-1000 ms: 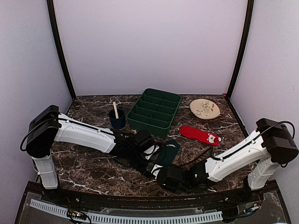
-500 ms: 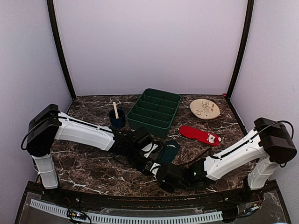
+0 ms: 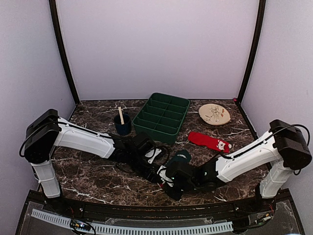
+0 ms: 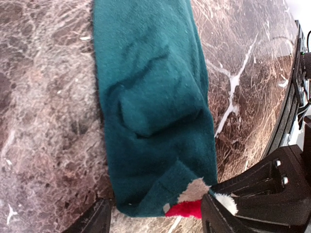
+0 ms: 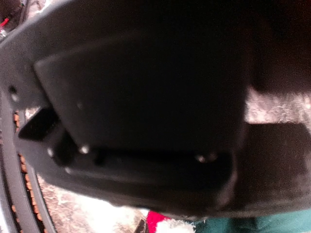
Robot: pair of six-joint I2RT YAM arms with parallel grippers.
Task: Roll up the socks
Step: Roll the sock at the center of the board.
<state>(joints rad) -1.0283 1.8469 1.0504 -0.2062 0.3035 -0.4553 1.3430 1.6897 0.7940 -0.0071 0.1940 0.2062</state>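
Both arms are stretched low, meeting at the teal sock (image 3: 180, 157) laid on the bench (image 3: 98, 176) front. The left tool (image 4: 153, 219) is spread astride its end; the state of the right tool (image 3: 168, 178) cannot be told.

Your left arm (image 3: 83, 139) stretches low across the front of the green tray (image 3: 163, 117), with the left gripper (image 4: 154, 217) tipped down and its jaws apart. Your right arm (image 3: 244, 159) reaches in low from the tray's front right. The right gripper (image 3: 171, 177) sits just beside the left one, and you cannot see its jaws.
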